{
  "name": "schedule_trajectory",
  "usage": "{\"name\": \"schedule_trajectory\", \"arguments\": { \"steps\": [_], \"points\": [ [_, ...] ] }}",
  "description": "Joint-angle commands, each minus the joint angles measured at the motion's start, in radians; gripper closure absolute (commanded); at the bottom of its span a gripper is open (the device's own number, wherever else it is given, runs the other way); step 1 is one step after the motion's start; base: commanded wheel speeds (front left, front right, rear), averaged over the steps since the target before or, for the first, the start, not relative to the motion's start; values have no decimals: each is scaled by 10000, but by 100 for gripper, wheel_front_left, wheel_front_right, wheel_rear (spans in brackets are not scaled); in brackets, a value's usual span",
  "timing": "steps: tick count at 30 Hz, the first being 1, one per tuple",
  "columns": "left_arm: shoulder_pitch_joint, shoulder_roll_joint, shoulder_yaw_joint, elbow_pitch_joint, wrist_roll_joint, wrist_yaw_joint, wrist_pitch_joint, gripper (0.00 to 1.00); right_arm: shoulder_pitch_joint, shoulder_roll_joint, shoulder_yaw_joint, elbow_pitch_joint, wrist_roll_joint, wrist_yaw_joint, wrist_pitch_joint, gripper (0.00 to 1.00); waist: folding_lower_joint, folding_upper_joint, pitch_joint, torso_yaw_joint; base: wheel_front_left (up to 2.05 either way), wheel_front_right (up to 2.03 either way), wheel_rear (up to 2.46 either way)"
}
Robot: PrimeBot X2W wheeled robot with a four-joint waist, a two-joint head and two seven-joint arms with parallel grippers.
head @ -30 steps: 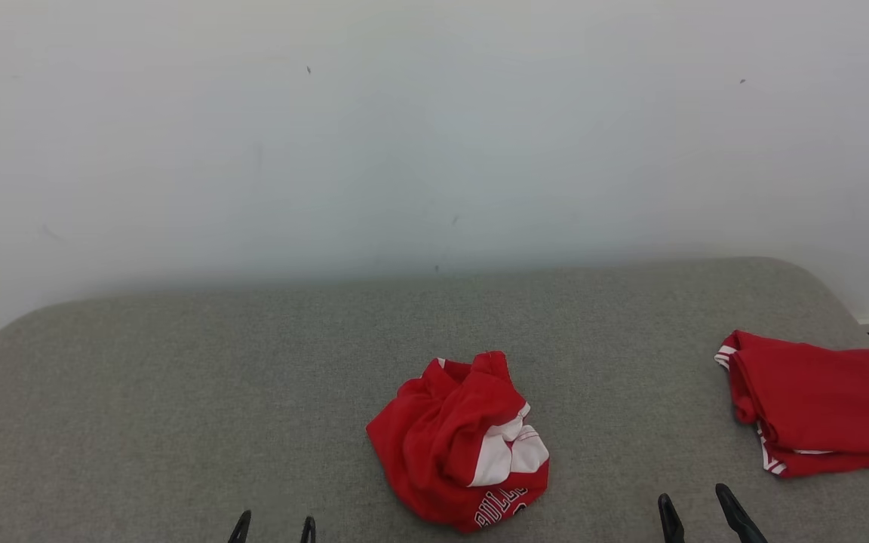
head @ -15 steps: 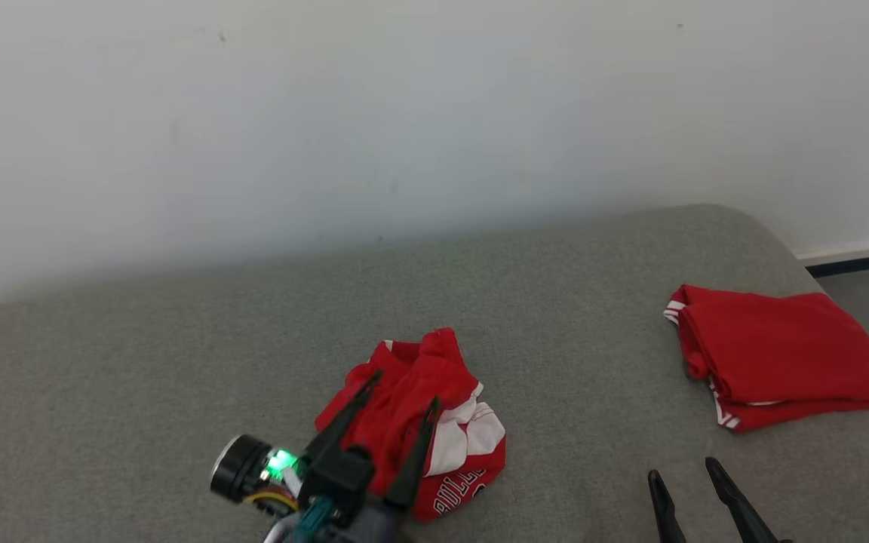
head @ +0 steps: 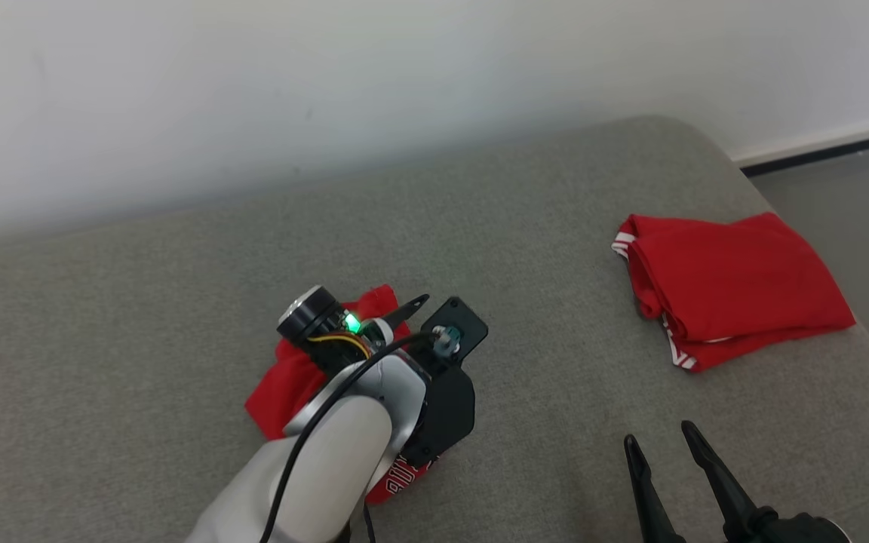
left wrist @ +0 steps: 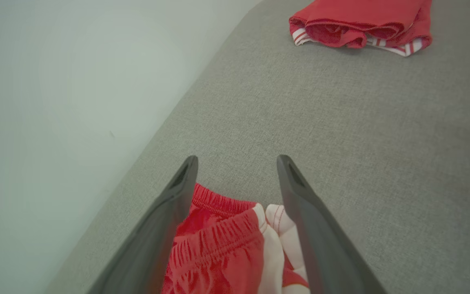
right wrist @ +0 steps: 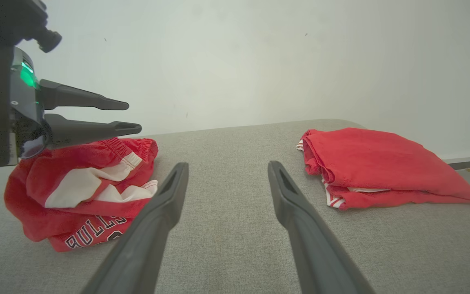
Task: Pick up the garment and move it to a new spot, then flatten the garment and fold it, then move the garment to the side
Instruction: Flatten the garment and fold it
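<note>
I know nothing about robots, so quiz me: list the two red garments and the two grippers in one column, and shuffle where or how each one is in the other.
Column one
1. crumpled garment
2. folded garment
3. left gripper
4. right gripper

Column two
A. open, low over bare grey cushion
B. lying folded near the cushion's right end
C. open, over the red heap
D. bunched up, white panels showing

Pairs: 1-D, 2-B, 3-C, 4-A
</note>
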Motion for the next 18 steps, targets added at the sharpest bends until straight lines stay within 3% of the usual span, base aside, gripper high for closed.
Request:
{"name": "schedule_trajectory", "arguments": {
  "steps": [1,7,13,14,15,18],
  "points": [
    [-346,-5,-207,214,-109,24,314,0,-149,29,33,9,24,-21,-7,0,-3,-2,543,-420,0,0,0],
    [-1173,0,-1020,1139,-502,23,1934,0,-429,13,10,-23,40,-21,-7,0,-3,-2,811,-479,0,0,0],
    [-1252,139,-1263,898,-656,28,2526,0,-442,56,-66,11,-21,-21,-7,0,-3,-2,827,-272,0,0,0],
    [-1139,141,-1281,841,-750,27,2662,41,-428,51,-59,18,-23,-21,-7,0,-3,-2,806,-220,0,0,0],
    [-982,121,-1354,754,-959,25,2833,100,-416,49,-41,23,-27,-21,-7,0,-3,-2,780,-178,0,0,0],
    [-889,195,-1493,490,-1286,26,3159,100,-403,29,-25,17,-21,-21,-7,0,-3,-2,725,-84,0,0,0]
  ]
}}
